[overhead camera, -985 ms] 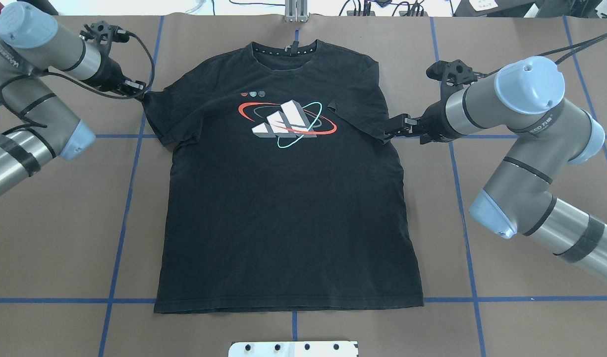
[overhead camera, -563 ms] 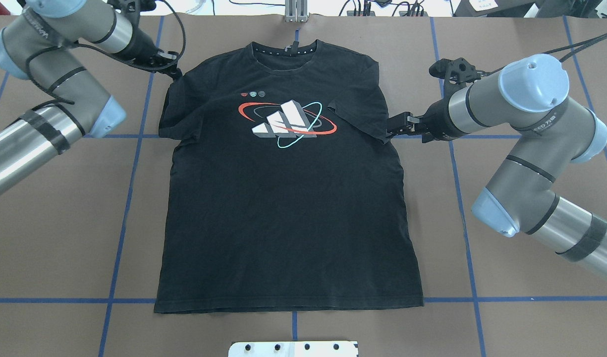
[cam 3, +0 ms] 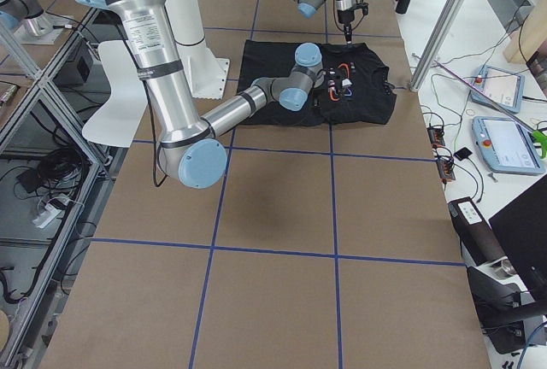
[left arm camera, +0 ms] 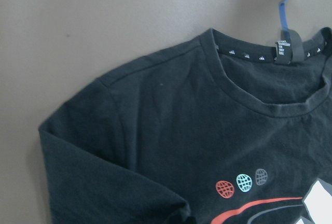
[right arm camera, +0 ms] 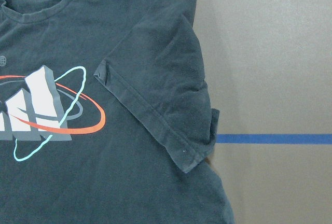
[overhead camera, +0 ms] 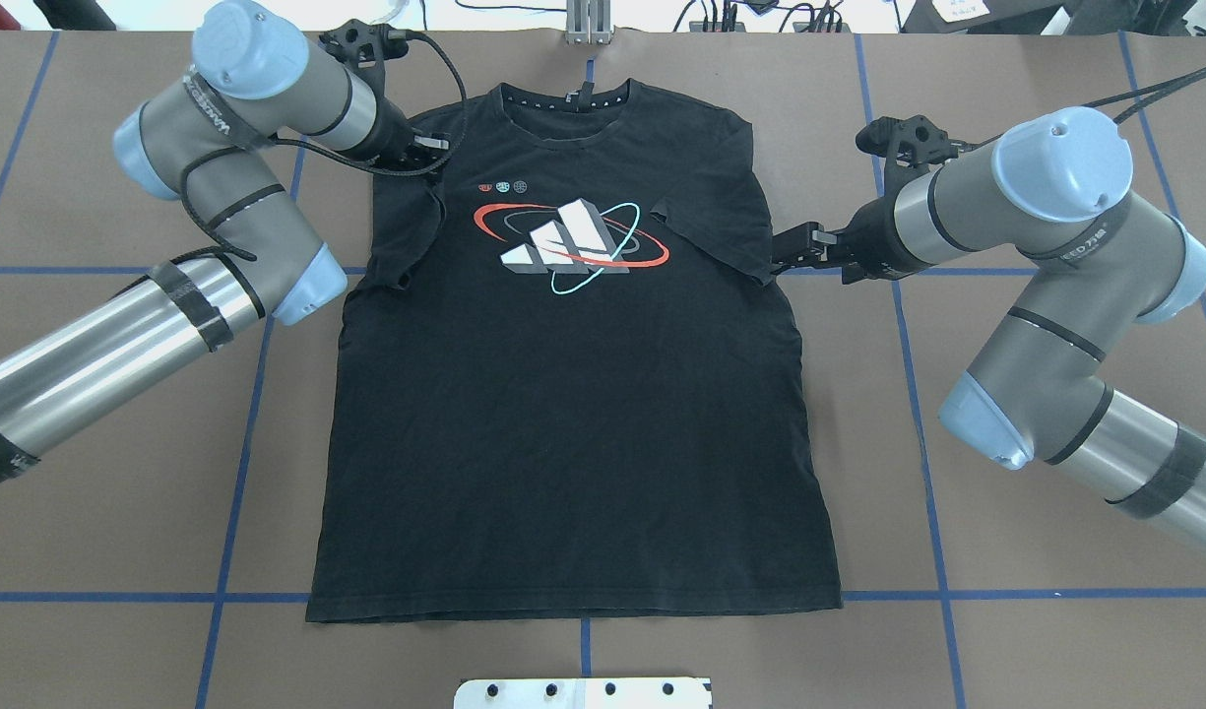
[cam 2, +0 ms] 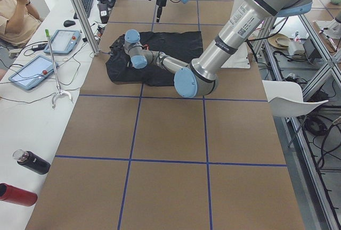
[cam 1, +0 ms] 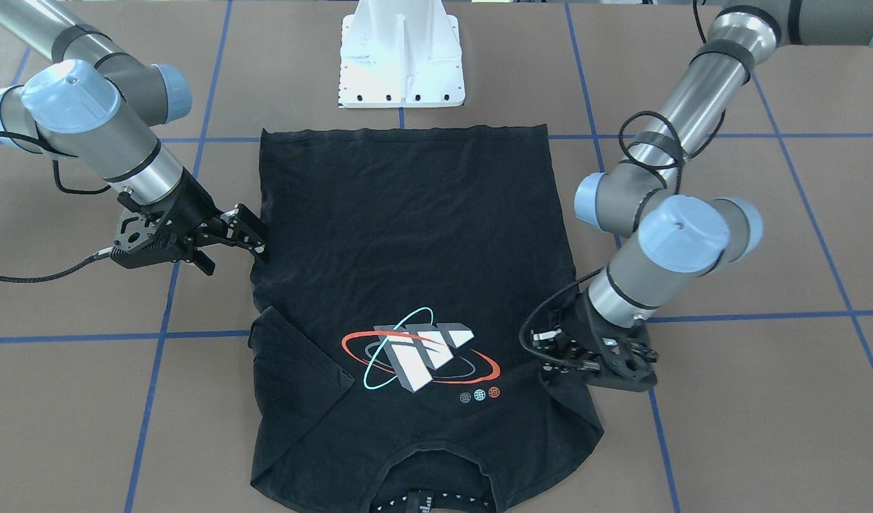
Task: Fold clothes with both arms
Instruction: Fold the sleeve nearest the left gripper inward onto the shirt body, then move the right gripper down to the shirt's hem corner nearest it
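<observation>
T-shirt (overhead camera: 563,414) is light, limp cotton, best pinched at hems; left gripper (overhead camera: 433,148) pinches its sleeve (overhead camera: 394,236), right gripper (overhead camera: 788,248) gapes empty.

Left hand (overhead camera: 437,148) low, downward-tilted; right hand (overhead camera: 778,258) low, fingers apart.

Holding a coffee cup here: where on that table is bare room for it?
Bare table lies beside the t-shirt, by its lower half: between it and the left arm, and the right arm. Crowded: both sleeves, where left fingers and right fingers sit at the cloth.
</observation>
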`<act>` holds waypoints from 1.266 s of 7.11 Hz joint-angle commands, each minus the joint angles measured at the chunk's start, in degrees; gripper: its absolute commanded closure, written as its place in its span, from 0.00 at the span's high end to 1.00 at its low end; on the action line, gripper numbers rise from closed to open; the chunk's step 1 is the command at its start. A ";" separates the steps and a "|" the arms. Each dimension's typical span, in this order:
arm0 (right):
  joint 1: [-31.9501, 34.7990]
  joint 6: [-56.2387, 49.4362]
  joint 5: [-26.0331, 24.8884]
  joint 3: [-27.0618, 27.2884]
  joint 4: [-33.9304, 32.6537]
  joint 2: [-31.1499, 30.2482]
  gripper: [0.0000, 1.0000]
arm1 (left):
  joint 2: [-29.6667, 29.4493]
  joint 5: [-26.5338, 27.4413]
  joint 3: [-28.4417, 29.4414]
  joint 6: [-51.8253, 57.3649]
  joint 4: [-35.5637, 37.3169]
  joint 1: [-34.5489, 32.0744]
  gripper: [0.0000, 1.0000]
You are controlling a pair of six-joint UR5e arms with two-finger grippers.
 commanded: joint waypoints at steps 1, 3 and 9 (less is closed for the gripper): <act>0.09 0.00 -0.09 -0.06 0.00 0.00 1.00 | -0.15 1.51 -0.05 -0.26 -0.08 1.07 0.00; 0.35 0.17 -0.18 -0.06 -0.09 0.08 1.00 | 0.37 1.34 -1.80 -0.26 -0.09 1.16 0.99; -19.95 41.08 -17.40 18.60 -12.30 -8.64 0.99 | 19.25 -3.92 -35.53 -0.43 11.16 1.51 1.00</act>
